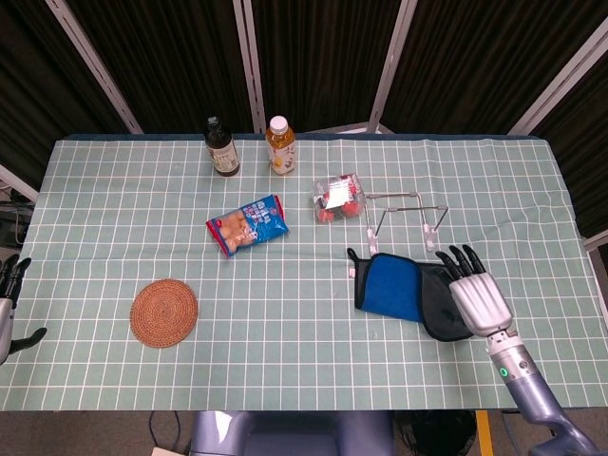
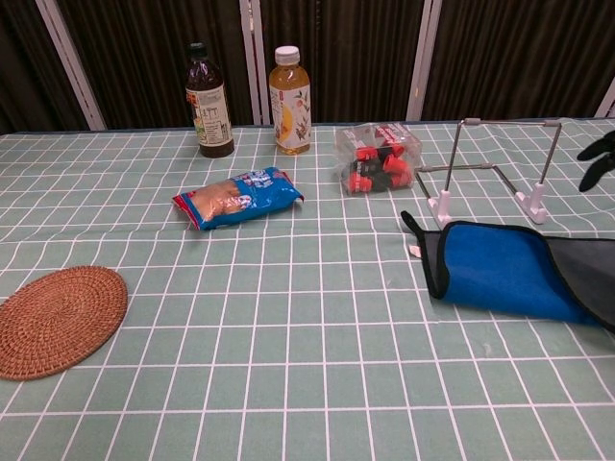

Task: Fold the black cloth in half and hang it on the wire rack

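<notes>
While the black cloth point(image 1: 418, 293) lies flat w/ long axis across the table, just in front of the wire rack point(image 1: 404, 215), right hand point(image 1: 478, 296) sits beside its right end, fingers spread, prob. holding nothing; left hand point(image 1: 9, 285) far off.

1. 2 bottles stand at the table's point(image 1: 114, 209) far edge: a dark bottle point(image 1: 222, 147) and a tea bottle point(image 1: 280, 145).
2. A blue snack packet point(image 1: 249, 224) lies nearer.
3. A clear bag of red items point(image 1: 339, 198).
4. A woven coaster point(image 1: 164, 313).

table: pale green checked tablecloth point(image 1: 114, 190) | backdrop: black pleated curtain point(image 1: 171, 57) | frame: slanted grey poles point(image 1: 249, 57)
</notes>
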Available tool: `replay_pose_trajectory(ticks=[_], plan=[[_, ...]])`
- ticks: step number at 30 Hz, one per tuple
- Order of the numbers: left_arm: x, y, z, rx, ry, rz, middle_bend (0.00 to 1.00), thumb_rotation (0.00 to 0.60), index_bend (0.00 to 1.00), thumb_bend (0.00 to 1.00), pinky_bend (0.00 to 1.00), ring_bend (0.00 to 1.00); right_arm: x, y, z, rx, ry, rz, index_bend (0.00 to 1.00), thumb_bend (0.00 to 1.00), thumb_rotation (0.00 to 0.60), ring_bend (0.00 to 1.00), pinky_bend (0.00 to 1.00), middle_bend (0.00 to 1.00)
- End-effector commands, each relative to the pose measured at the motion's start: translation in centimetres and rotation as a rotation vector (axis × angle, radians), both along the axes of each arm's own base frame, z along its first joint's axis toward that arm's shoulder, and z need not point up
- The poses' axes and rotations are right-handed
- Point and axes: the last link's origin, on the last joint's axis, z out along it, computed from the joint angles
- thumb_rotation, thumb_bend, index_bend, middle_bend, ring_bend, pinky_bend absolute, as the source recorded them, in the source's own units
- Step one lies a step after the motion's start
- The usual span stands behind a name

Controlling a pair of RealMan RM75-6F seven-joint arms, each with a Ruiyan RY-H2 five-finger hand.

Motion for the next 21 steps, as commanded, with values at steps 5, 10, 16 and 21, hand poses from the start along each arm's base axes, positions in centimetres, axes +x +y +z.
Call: replay_pose_trajectory(ticks=[5, 10, 16, 21], plan=[[-0.1, 0.2, -0.3, -0.006, 0.009, 0.009, 0.00, 0.600, 0.00, 0.00, 0.00, 0.00, -4.0, 4.0, 0.6, 0.064, 0.053, 0.035, 0.28, 0.11, 0.600, 0.00, 0.00, 0.09], [0.0, 0.2, -0.5, -0.011, 0.015, 0.008, 0.00, 0.600, 0.00, 0.00, 0.00, 0.00, -4.6, 5.3, -0.9, 0.084, 0.028, 0.014, 0.31, 0.11, 0.600, 0.00, 0.00, 0.09], [-0.3, 0.3, -0.5, -0.011, 0.015, 0.016, 0.00, 0.600, 0.00, 0.00, 0.00, 0.00, -4.3, 6.4, -4.0, 0.077, -0.078, -0.052, 0.34, 0.11, 0.600, 0.00, 0.00, 0.09], [-0.1, 0.3, -0.1, 0.003, 0.003, 0.010, 0.00, 0.600, 0.00, 0.00, 0.00, 0.00, -4.0, 6.1, -5.1, 0.068, -0.110, -0.070, 0.36, 0.11, 0.600, 0.00, 0.00, 0.09]])
